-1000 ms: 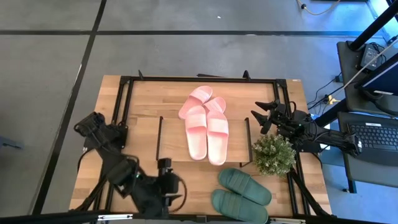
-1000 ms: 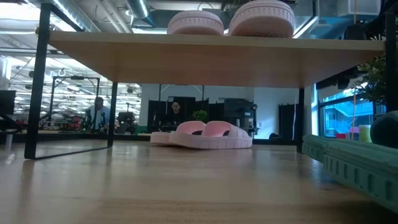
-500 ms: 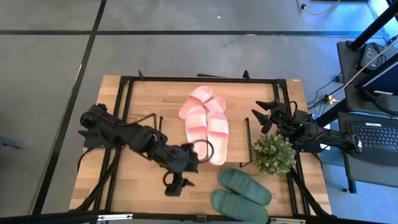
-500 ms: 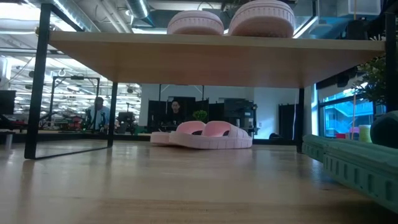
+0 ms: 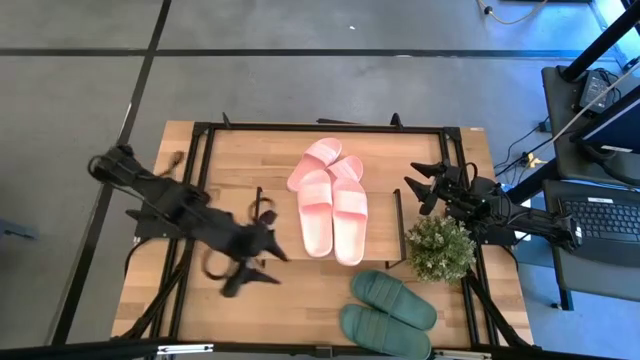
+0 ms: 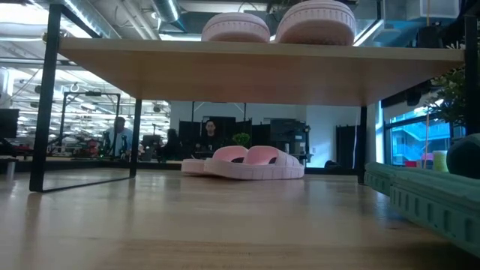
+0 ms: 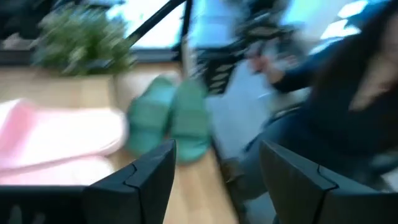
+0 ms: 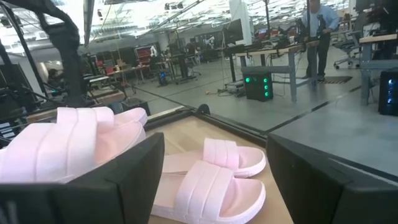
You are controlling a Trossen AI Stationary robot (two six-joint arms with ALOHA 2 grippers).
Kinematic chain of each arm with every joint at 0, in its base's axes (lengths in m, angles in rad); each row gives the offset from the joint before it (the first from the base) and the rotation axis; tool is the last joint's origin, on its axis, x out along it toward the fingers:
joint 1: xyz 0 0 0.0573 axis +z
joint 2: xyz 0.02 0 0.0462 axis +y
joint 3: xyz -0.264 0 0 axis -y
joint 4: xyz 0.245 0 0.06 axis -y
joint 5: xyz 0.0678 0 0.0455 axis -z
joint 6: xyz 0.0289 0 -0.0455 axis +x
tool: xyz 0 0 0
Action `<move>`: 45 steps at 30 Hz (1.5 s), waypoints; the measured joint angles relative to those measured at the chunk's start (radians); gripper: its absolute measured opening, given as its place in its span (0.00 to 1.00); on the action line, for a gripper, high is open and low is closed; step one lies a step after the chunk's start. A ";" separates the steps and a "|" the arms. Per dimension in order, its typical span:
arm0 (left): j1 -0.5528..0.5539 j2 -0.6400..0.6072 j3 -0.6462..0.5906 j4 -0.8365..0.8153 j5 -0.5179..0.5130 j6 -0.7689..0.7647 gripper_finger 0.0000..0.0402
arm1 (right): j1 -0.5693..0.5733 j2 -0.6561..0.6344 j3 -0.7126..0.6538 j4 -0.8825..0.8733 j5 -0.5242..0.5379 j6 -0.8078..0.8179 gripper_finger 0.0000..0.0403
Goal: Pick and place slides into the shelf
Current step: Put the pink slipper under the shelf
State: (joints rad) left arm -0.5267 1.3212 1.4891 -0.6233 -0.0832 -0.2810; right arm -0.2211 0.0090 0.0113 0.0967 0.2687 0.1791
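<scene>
The left gripper (image 5: 245,268) is hanging empty over the front of the table (image 5: 230,140), fingers spread, and its wrist view is looking toward the green slides (image 7: 171,121), so those are probably the next pair to fetch. To do that well, I'd say it wants to come in over one green slide (image 5: 392,297) at the front right corner, line its fingers across the wide strap and close there (the strap gives the firmest hold), minding the plant (image 5: 440,248) just behind. The green pair is lying well to the gripper's right, side by side on the table, not touching it. Farther back, one pink pair (image 5: 332,212) is sitting on the shelf (image 6: 225,67) top, heels showing over its edge in the low view, and a second pink pair (image 6: 247,163) is lying behind it on the table. The right gripper (image 5: 428,188) is waiting at the right edge, behind the plant, fingers wide apart and holding nothing.
</scene>
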 joint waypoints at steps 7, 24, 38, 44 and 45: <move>0.008 -0.325 -0.451 0.262 0.002 0.030 0.55 | 0.000 0.000 0.000 0.001 0.000 -0.001 0.70; -0.010 -1.020 -1.133 0.559 0.079 0.117 0.55 | 0.000 0.000 0.000 0.013 0.000 0.026 0.70; -0.010 -1.318 -1.335 0.580 0.078 0.161 0.55 | 0.000 0.000 0.000 0.015 0.000 0.000 0.70; -0.010 -1.319 -1.372 0.631 0.082 0.185 0.55 | 0.000 0.000 0.000 0.015 0.001 0.000 0.70; -0.010 -1.319 -1.380 0.638 0.082 0.187 0.55 | 0.000 0.000 0.000 0.015 0.001 0.000 0.70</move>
State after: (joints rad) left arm -0.5369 0.0021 0.1089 0.0143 -0.0013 -0.0937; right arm -0.2214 0.0090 0.0113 0.1120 0.2695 0.1787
